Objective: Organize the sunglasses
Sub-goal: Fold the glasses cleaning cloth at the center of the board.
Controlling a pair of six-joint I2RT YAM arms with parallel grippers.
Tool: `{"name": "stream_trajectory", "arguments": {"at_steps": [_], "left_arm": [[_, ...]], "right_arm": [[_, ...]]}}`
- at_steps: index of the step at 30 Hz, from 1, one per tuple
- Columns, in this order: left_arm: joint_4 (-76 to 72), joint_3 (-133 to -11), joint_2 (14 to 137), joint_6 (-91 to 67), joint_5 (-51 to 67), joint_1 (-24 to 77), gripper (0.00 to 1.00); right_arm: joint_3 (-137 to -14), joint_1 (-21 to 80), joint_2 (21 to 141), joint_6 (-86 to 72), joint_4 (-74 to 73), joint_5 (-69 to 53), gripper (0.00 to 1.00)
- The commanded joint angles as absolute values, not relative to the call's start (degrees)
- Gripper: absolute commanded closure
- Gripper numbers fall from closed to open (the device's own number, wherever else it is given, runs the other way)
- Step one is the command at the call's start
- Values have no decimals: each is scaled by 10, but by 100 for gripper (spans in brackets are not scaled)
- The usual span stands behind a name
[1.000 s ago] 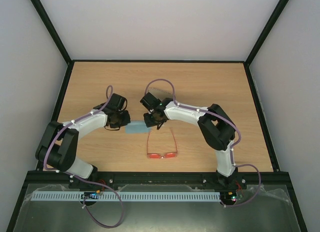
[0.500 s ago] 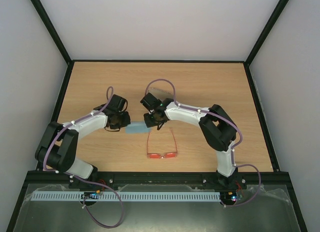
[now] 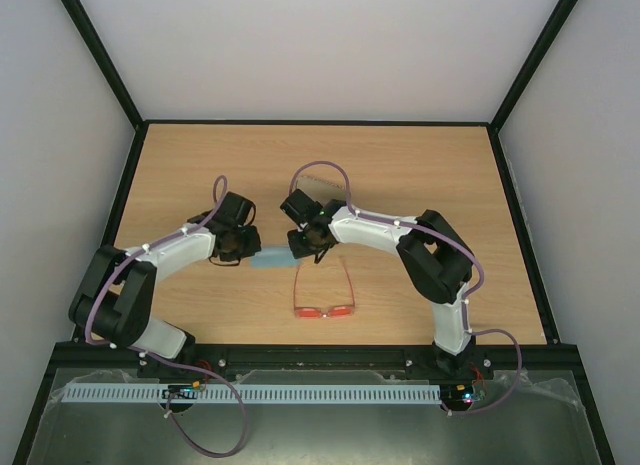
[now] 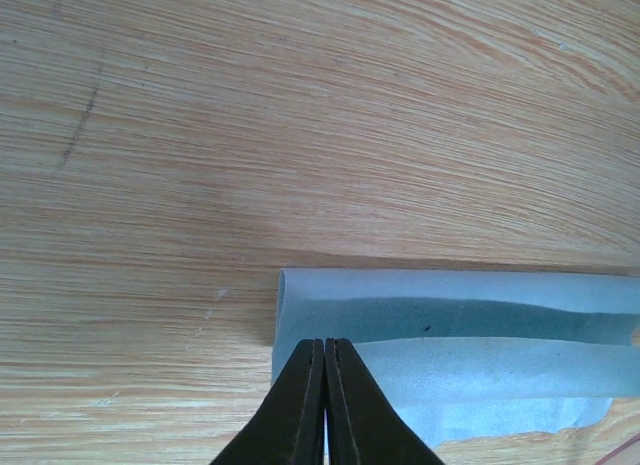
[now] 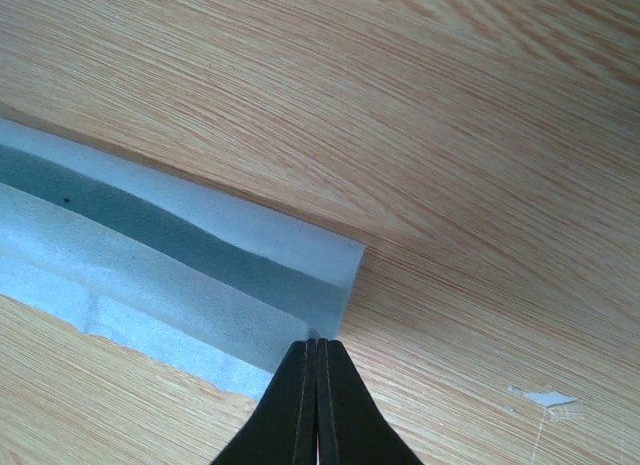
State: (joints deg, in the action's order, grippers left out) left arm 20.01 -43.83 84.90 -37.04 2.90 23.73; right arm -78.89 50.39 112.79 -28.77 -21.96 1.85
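The wooden table point(image 3: 420, 175) bears red sunglasses point(image 3: 324, 310) and a folded light-blue cloth point(image 3: 270, 258).

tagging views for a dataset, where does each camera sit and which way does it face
Top external: above and behind the bases, facing down and forward on the table, sunglasses and cloth; both arms show whole.
Left wrist: on the left arm, facing down along the shut left gripper pinching the cloth's left corner.
Right wrist: likewise, right gripper on the right corner.
Shared: all three see the cloth.
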Motion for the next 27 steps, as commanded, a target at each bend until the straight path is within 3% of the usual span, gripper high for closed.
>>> {"name": "stream_trajectory", "arguments": {"at_steps": [1, 6, 11, 20, 27], "left_arm": [[200, -428, 830, -379, 20, 244, 97], [201, -423, 825, -382, 20, 246, 94], [202, -418, 820, -384, 18, 248, 91], [215, -419, 800, -390, 13, 249, 89], [227, -423, 781, -397, 13, 249, 76]], "right_arm": [[-777, 510, 1111, -293, -233, 21, 99], [-777, 510, 1108, -293, -234, 21, 98], [-770, 511, 1103, -295, -230, 20, 85], [-750, 513, 1072, -296, -230, 23, 84], [-725, 513, 1042, -301, -232, 32, 79]]}}
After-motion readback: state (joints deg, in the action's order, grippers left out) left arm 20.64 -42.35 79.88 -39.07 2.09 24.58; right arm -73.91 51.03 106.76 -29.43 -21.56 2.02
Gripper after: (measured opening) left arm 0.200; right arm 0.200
